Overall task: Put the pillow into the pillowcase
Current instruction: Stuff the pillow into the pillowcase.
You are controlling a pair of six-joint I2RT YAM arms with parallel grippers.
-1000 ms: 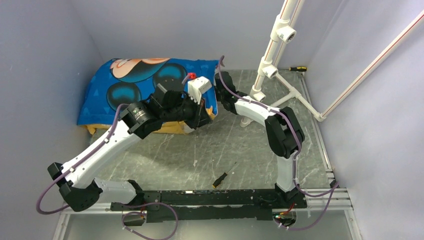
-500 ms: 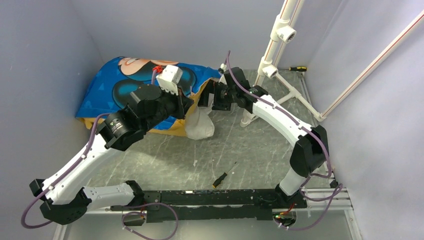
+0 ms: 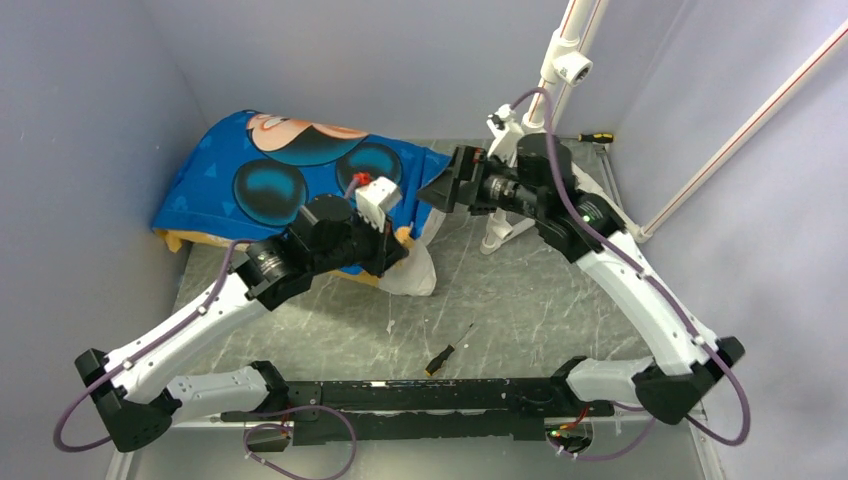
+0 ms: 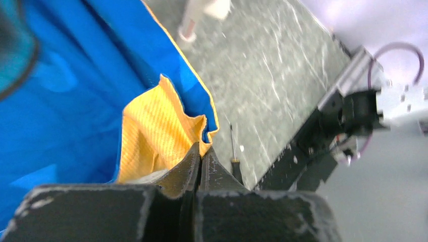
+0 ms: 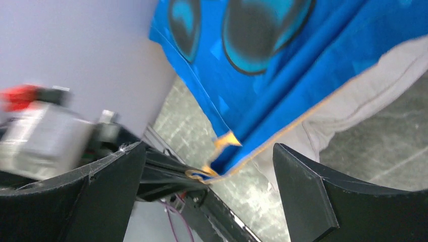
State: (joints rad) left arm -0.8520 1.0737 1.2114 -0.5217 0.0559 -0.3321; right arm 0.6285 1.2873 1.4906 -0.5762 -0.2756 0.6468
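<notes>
**Your left gripper was nearer the open end**

Your left gripper (image 4: pixel 201 157) was pinching the orange hem (image 4: pixel 151 133) of the large blue mouse-print fabric pillowcase (image 3: pixel 290 175), frame centre. The white pillow (image 3: pixel 412 272) poked out there, just below-left of your right gripper, spread wide and empty. Case's long axis ran toward upper left.

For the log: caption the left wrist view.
Left gripper pinching the pillowcase at its orange hem; screwdriver on table beyond.

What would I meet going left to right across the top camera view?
pillowcase → left gripper → right gripper → white pipe stand → yellow-handled screwdriver
</notes>
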